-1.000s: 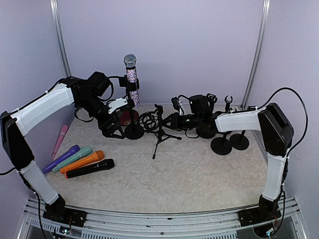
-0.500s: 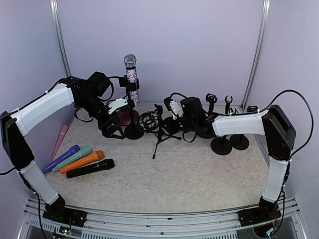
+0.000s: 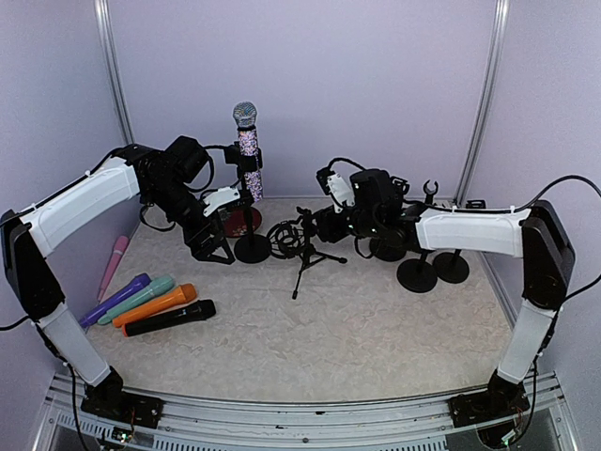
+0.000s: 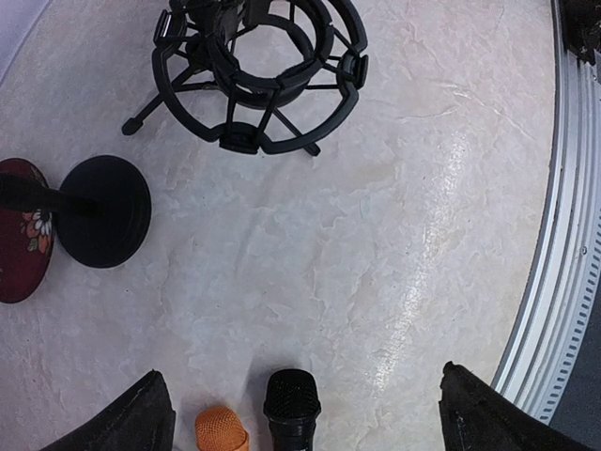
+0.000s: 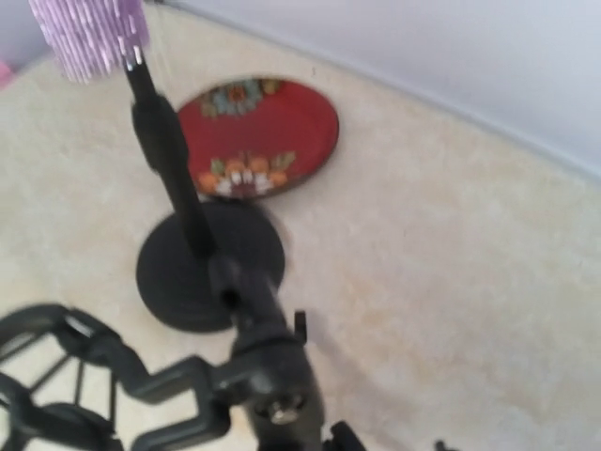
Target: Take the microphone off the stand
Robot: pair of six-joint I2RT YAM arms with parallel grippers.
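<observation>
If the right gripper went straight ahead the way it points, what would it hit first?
Probably the black shock-mount tripod, right in front of the right gripper; the microphone stand's round base lies beyond it.

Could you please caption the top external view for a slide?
Glittery microphone upright in its stand, open left gripper beside it, right gripper by the tripod shock mount.
</observation>
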